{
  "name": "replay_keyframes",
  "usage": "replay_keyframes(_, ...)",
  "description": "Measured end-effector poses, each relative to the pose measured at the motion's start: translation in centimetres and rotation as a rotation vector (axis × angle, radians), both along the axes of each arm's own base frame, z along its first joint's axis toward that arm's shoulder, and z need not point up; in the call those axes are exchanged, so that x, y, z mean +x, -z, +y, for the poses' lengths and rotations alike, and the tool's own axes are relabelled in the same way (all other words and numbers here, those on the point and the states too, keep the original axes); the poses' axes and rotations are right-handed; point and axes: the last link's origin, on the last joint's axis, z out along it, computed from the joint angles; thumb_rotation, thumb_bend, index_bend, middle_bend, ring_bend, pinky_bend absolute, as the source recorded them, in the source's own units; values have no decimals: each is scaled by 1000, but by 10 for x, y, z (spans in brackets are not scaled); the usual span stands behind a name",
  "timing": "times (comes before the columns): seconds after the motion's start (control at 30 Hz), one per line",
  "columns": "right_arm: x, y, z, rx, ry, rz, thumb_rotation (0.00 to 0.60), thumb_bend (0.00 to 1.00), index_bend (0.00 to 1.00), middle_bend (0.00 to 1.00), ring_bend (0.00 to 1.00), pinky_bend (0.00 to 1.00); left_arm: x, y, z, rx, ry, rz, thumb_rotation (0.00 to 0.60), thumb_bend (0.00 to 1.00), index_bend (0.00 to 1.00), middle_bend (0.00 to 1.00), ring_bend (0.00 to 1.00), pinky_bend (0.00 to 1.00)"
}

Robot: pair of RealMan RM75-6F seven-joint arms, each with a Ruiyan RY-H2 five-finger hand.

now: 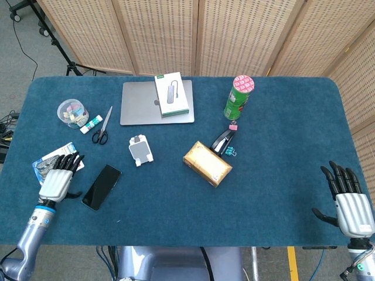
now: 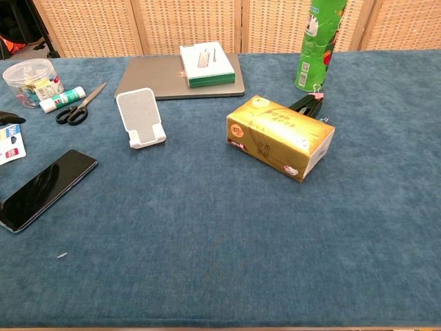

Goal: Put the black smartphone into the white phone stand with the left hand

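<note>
Currently the left hand (image 1: 58,177) hovers at the near-left of the tabletop (image 1: 281,146), fingers spread, holding nothing. The black smartphone (image 1: 101,187) lies flat just to its right, long axis running from near-left to far-right. The white phone stand (image 1: 140,150) stands upright farther right and beyond it. The right hand (image 1: 350,202), also spread and empty, sits well apart at the near-right.

table (image 1: 281,146) blue | smartphone (image 1: 101,187) black | stand (image 1: 140,150) white | can (image 1: 238,98) green
</note>
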Motion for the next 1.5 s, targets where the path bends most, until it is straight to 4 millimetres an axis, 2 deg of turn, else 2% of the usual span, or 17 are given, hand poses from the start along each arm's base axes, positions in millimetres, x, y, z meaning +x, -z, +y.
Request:
replay_keyframes(0.43,0,-1,0,-4,1,-9,600,0,0,0,0,0,19,14,-4,-41,47,4,600,0,0,0,0,0)
replay_keyframes(0.83,0,-2,1,-2,1,-20,600,0,0,0,0,0,53,34,-15,-118,132,-8,600,0,0,0,0,0)
replay_keyframes(0.97,-1,-3,0,-4,6,-22,600,0,0,0,0,0,74,47,-18,-160,180,-17,600,0,0,0,0,0)
replay_keyframes(1.1,-2,-3,0,-7,10,-18,600,0,0,0,0,0,90,52,-24,-197,238,-32,600,0,0,0,0,0)
replay_keyframes(1.27,-2,-2,-1,-1,15,-18,600,0,0,0,0,0,95,46,-27,-259,291,-6,600,0,0,0,0,0)
replay_keyframes(1.5,-3,-2,-2,-9,25,-14,600,0,0,0,0,0,95,23,-10,-320,389,183,600,0,0,0,0,0)
